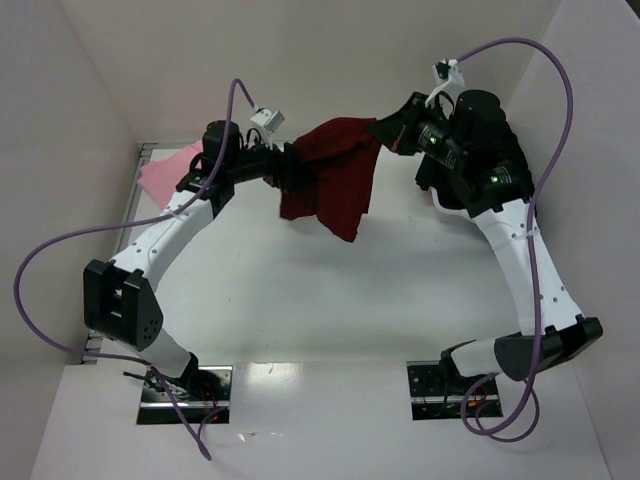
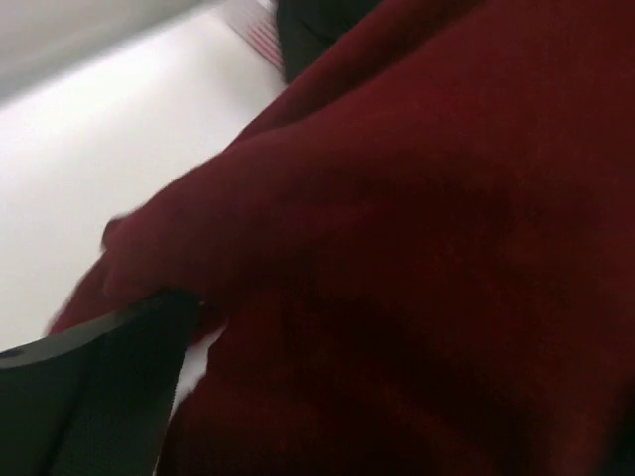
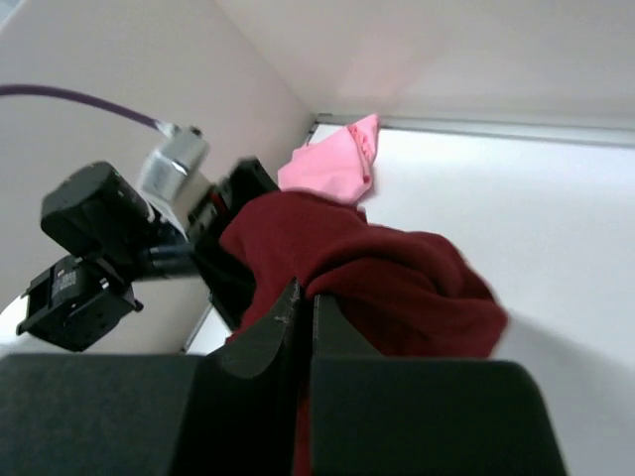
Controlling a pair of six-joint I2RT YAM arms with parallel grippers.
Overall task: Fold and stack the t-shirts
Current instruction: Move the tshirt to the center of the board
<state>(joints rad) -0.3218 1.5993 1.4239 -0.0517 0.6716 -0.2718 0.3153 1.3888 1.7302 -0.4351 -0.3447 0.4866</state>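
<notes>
**Q.** Which step is shown, and where is the garment?

**A.** The maroon t-shirt point(image 1: 330, 185) hangs in the air at the upper centre of the overhead view, between the two arms and clear of the worktop point(image 1: 330, 300). The left hand's fingers are open around its left edge. In the left wrist view the cloth fills the frame and drapes over one dark finger. The right hand point(image 1: 385, 132) holds the opposite edge, and its own camera shows the fingers point(image 3: 273, 332) narrowed to a slit with red fabric pinched between them. The loose body of the shirt sags to a point at lower right. This appears to be the lift-and-spread stage, before any fold is made.

**Q.** What does the next move call for?

**A.** Probably lowering the shirt flat onto the open worktop below, with both hands kept apart so the cloth lands without bunching.

**Q.** Are any containers present?

**A.** A white container with dark cloth in it is partly visible behind the right arm. The pink t-shirt point(image 1: 165, 172) lies crumpled in the upper-left corner beside a pale rail point(image 1: 137, 185). Whether that rail belongs to a bin cannot be told.
</notes>
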